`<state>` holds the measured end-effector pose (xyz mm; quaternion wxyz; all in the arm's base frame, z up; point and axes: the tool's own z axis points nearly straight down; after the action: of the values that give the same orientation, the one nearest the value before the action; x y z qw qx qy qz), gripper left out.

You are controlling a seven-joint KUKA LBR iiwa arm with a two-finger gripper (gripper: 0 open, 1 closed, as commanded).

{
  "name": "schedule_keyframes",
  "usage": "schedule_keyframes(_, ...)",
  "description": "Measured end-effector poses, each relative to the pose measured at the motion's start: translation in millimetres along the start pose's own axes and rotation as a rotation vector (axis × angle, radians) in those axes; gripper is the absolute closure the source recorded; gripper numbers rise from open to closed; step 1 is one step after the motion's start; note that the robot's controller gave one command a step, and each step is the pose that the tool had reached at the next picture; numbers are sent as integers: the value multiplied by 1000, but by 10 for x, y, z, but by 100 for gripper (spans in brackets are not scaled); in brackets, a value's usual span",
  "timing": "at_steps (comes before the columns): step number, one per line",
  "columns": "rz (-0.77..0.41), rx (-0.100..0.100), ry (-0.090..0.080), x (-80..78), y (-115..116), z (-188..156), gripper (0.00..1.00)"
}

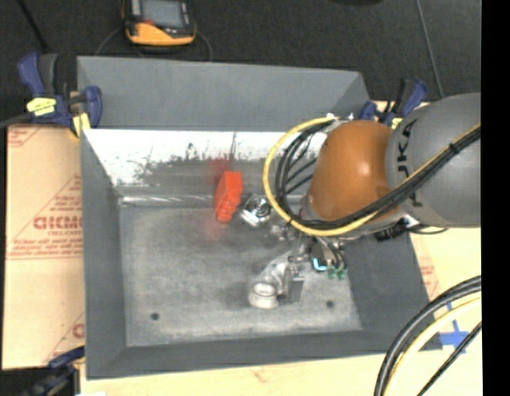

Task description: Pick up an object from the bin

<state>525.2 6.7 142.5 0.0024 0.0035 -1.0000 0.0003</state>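
Observation:
My gripper (286,280) hangs low over the bin floor, right of the middle and toward the front. A small round silvery-white thing (262,294) lies on the floor right at its lower left tip, touching or nearly touching it. I cannot tell whether the gripper holds it. Further back, a shiny crumpled silver thing (255,210) rests near the foot of the back wall. An orange-red block (228,195) leans beside it, on its left.
The arm, with its orange dome and looped yellow and black cables, covers the bin's right back part. The left half of the floor is bare grey metal, with sloping walls on all sides.

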Motion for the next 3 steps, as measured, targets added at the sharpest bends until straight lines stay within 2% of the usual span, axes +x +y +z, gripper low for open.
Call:
schedule_keyframes(1,-403,1,-5,-8,-263,738,0)
schedule_keyframes(2,-672,4,-9,-300,-609,717,0)
schedule_keyframes(3,-664,3,-8,-520,-900,719,0)
